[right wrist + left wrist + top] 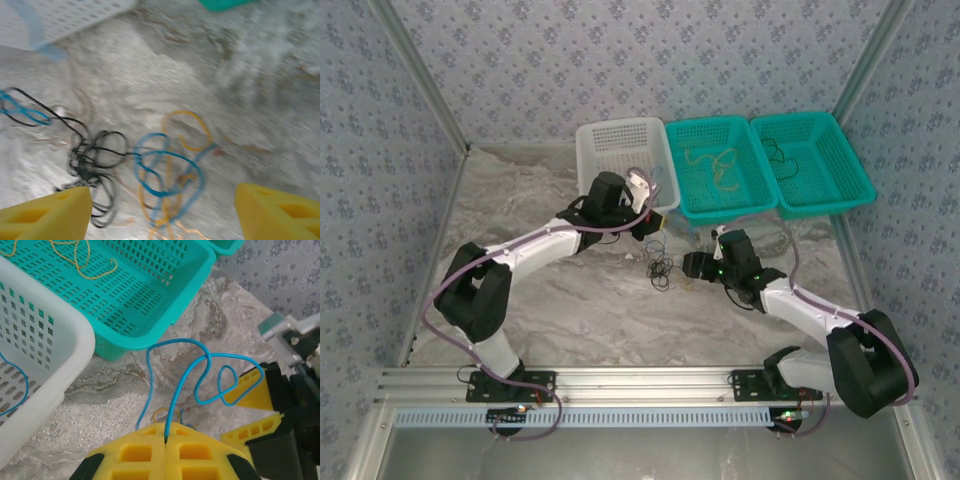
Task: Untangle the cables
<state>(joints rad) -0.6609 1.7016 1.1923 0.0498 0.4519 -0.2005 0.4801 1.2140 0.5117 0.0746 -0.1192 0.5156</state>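
Note:
My left gripper (165,432) is shut on one end of a blue cable (200,365), which loops up and away over the marbled table. From above, the left gripper (655,225) hangs just in front of the white basket. Below it lies the tangled clump of cables (660,270). In the right wrist view the clump shows black loops (95,155) on the left, a blue cable (165,170) in the middle and a yellow one (192,130) woven through it. My right gripper (162,210) stands open just short of the clump with nothing between its fingers. Seen from above, the right gripper (692,265) sits to the clump's right.
Three baskets line the back: a white one (620,140) with a blue cable inside (22,385), a teal one (720,165) holding a yellow cable (80,260), and a second teal one (810,160) with a black cable. Bare table lies toward the near edge.

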